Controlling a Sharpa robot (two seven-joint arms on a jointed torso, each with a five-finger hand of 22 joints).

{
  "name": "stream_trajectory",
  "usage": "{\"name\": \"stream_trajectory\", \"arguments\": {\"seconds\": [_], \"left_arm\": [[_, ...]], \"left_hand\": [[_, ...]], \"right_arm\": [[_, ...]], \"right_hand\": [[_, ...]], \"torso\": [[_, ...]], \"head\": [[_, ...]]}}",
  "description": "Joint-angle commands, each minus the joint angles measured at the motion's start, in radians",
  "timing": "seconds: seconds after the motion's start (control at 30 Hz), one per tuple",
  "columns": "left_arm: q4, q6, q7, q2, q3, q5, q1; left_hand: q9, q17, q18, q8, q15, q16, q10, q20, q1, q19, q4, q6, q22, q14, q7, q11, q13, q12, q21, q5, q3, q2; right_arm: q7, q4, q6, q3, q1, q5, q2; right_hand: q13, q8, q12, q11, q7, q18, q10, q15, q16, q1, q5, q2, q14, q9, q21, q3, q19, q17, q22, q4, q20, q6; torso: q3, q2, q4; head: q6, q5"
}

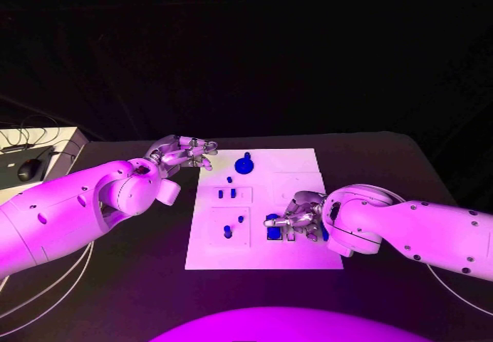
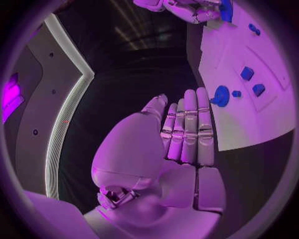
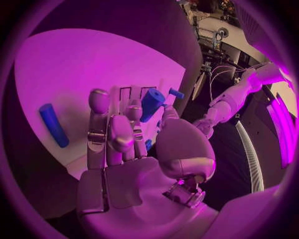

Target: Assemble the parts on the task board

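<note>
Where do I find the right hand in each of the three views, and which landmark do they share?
Head view: right hand over the board's near right part.
Left wrist view: at the circle's rim, over the board's far end.
Right wrist view: in the middle, near a blue part.
Shared landmark: the white board.

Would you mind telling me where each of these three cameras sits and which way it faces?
Head view: on the robot's head, looking down at the task board; both arms enter, left hand and right hand.
Left wrist view: behind the left hand, facing the board's edge.
Right wrist view: behind the right hand, which is near a blue part.
All three share the board.
</note>
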Motion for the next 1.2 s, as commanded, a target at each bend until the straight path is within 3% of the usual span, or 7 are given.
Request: {"name": "stream_trajectory", "arguments": {"seconds": [0.03,0.23,0.37,0.77,0.83,1.03,1.2], "left_arm": [[0.003,0.015,0.006,0.0,0.0,-0.006,0.0],[0.003,0.013,0.006,-0.002,0.0,-0.006,0.0],[0.002,0.014,0.006,-0.002,0.0,-0.006,0.0],[-0.004,0.02,0.005,0.001,0.0,0.014,-0.001],[-0.005,0.021,0.004,0.001,0.0,0.017,-0.001],[-0.006,0.021,0.005,0.002,0.0,0.02,-0.001],[-0.006,0.021,0.005,0.002,0.0,0.021,-0.001]], "left_hand": [[0.0,-0.001,-0.004,-0.002,0.006,-0.003,-0.002,0.001,0.0,-0.001,0.0,-0.003,0.001,-0.001,0.001,0.0,-0.001,0.0,0.005,0.0,0.004,-0.008],[0.0,-0.001,-0.004,-0.002,0.006,-0.003,-0.002,0.001,0.0,-0.001,0.0,-0.003,0.001,-0.001,0.001,0.0,-0.001,0.0,0.005,0.0,0.004,-0.008],[0.0,-0.002,-0.004,-0.002,0.006,-0.004,-0.002,0.001,-0.001,-0.001,0.0,-0.003,0.001,0.0,0.001,0.0,-0.001,0.0,0.005,0.0,0.005,-0.008],[0.0,-0.002,-0.003,-0.002,0.005,-0.004,-0.001,0.001,-0.002,-0.002,-0.002,-0.001,0.001,0.001,0.001,0.0,-0.001,0.001,0.007,0.0,0.012,-0.008],[0.0,-0.002,-0.003,-0.002,0.005,-0.004,-0.001,0.001,-0.002,-0.002,-0.002,-0.001,0.001,0.001,0.001,0.0,-0.001,0.001,0.007,0.0,0.012,-0.008],[0.0,-0.002,-0.003,-0.002,0.005,-0.004,-0.001,0.001,-0.002,-0.002,-0.002,-0.001,0.001,0.001,0.001,0.0,-0.001,0.001,0.007,0.0,0.012,-0.008],[0.0,-0.002,-0.003,-0.002,0.005,-0.004,-0.001,0.001,-0.002,-0.002,-0.002,-0.001,0.001,0.001,0.001,0.0,-0.001,0.001,0.007,0.0,0.012,-0.008]], "right_arm": [[0.03,0.019,-0.038,0.0,-0.001,0.016,-0.017],[0.08,0.054,-0.05,0.0,-0.002,0.033,-0.059],[0.116,0.072,-0.058,0.0,-0.002,0.041,-0.079],[0.153,0.112,-0.035,0.003,-0.004,0.04,-0.125],[0.151,0.111,-0.025,0.003,-0.004,0.037,-0.123],[0.136,0.107,-0.029,0.004,-0.009,0.018,-0.113],[0.109,0.105,-0.052,0.004,-0.011,0.005,-0.105]], "right_hand": [[0.004,0.006,0.008,-0.002,-0.002,-0.005,0.012,0.002,0.005,0.028,0.005,0.002,0.001,0.002,0.009,0.006,0.039,0.002,0.06,-0.036,-0.001,0.008],[0.016,0.013,0.022,-0.004,-0.005,-0.007,0.021,0.0,0.008,0.064,0.004,0.006,0.002,0.005,0.024,0.031,0.039,0.005,0.061,-0.113,-0.003,0.01],[0.021,0.018,0.026,-0.004,-0.006,-0.007,0.023,0.0,0.01,0.069,-0.005,-0.023,0.002,0.008,0.031,0.085,0.039,0.008,0.062,-0.123,-0.003,0.01],[0.031,0.027,0.04,-0.008,-0.009,-0.009,0.033,-0.002,0.016,0.106,0.018,-0.026,0.002,0.013,0.049,0.107,0.041,0.014,0.065,-0.153,-0.005,0.016],[0.031,0.028,0.039,-0.008,-0.01,-0.01,0.035,-0.003,0.015,0.129,0.015,-0.046,0.002,0.013,0.052,0.176,0.04,0.014,0.066,-0.168,-0.006,0.018],[0.035,0.025,0.043,-0.013,-0.014,-0.011,0.04,-0.006,0.014,0.216,0.102,-0.021,0.002,0.007,0.056,0.202,0.04,0.014,0.066,-0.239,-0.008,0.022],[0.04,0.019,0.048,-0.017,-0.019,-0.014,0.046,-0.008,0.013,0.223,0.158,-0.004,0.002,-0.005,0.059,0.213,0.041,0.013,0.066,-0.264,-0.011,0.03]], "torso": [[0.0,0.0,0.0014],[0.0005,0.0,-0.0008],[0.0016,0.0,-0.0008],[-0.0005,0.0,-0.0016],[-0.0003,0.001,-0.0002],[-0.001,0.0,0.0001],[-0.001,0.0,-0.0002]], "head": [[0.001,0.0],[0.001,0.003],[0.002,0.004],[0.004,0.006],[0.002,0.005],[0.002,0.004],[0.001,0.004]]}}
